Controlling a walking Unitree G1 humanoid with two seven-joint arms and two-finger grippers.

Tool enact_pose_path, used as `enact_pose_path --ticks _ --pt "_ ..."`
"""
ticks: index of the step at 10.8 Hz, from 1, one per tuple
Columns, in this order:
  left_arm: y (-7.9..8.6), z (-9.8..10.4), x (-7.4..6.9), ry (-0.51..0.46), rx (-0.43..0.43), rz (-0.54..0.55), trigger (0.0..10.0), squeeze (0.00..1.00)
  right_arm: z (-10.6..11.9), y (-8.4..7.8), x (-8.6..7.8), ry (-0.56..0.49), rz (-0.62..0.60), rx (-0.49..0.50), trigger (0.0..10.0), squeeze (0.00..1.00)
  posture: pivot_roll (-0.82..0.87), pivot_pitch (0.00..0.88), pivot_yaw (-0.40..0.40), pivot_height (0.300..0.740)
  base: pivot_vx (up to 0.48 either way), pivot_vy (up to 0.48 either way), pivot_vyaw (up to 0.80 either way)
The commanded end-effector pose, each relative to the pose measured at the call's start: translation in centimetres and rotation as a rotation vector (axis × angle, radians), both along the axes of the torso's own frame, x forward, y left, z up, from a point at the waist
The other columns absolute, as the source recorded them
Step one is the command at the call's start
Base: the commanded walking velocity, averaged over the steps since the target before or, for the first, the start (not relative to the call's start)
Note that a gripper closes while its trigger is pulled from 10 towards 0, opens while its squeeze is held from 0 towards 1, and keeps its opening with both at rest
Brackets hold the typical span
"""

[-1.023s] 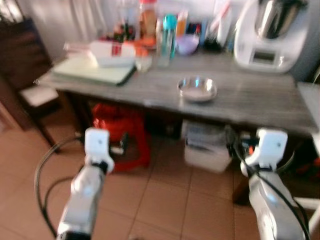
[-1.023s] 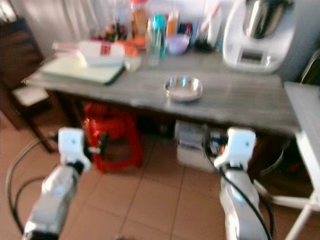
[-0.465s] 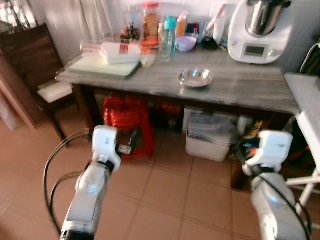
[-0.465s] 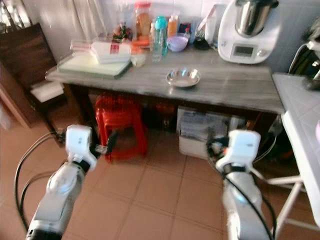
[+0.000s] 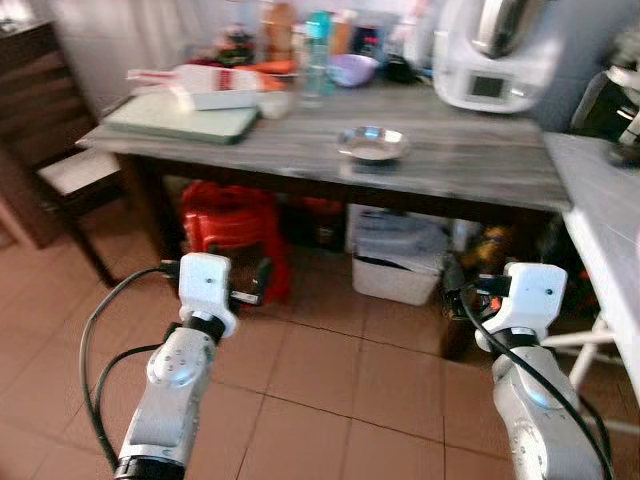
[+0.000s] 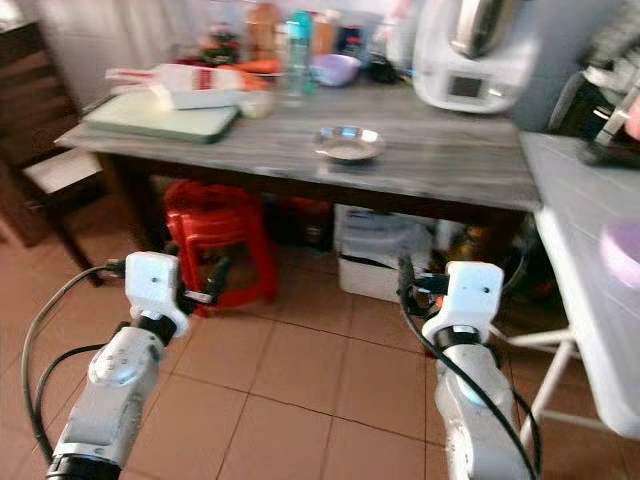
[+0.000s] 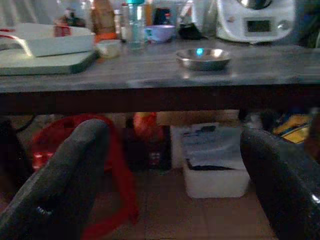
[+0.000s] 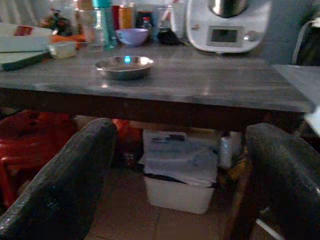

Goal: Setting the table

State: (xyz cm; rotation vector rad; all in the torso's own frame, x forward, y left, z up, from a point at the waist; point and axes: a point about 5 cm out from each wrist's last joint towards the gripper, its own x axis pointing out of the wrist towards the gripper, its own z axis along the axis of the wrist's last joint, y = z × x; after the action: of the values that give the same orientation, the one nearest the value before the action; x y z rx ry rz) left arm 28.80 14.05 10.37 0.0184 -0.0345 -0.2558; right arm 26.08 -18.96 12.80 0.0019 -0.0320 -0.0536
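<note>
Terracotta floor tiles in the foreground; beyond them a long grey wooden table (image 5: 480, 175) against the wall.

On the table: one steel bowl (image 5: 372, 144) near the middle of the front half, lying by itself; green cutting board (image 5: 180, 117) at the robot's left end with a white tray (image 5: 215, 92) on it; bottles and a purple bowl (image 5: 352, 68) along the back; white kitchen machine (image 5: 495, 55) at the right end. Under the table: red stool (image 5: 228, 235), white bin (image 5: 398, 262).

Left gripper (image 7: 175, 185): fingers spread, holding nothing, well short of the table. Right gripper (image 8: 180, 190): likewise spread and empty.

Step in hand, as I judge it: backing away from the grey table and turning towards the white table on the right. Next I need to move on to the right, towards the white table, leaving the steel bowl where it is.
</note>
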Motion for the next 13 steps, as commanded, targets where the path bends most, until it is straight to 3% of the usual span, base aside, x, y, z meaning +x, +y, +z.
enact_pose_path --ticks 1,10,13 --pt "0.37 0.13 0.09 -0.003 0.019 0.003 10.0 0.00 0.24 0.20 0.11 -0.010 0.003 -0.002 10.0 0.00 -0.02 0.000 0.001 0.740 0.000 -0.247 0.00" --pt "-0.09 0.13 0.38 0.001 0.016 -0.013 10.0 0.00 0.69 0.19 0.57 -0.020 -0.009 -0.006 10.0 0.00 -0.02 0.000 0.004 0.740 0.000 -0.249 0.00" --pt "-0.07 0.11 0.36 0.000 0.011 -0.009 10.0 0.00 1.11 0.01 0.25 -0.054 -0.034 0.093 10.0 0.00 -0.02 0.000 0.002 0.740 0.000 -0.252 0.00"
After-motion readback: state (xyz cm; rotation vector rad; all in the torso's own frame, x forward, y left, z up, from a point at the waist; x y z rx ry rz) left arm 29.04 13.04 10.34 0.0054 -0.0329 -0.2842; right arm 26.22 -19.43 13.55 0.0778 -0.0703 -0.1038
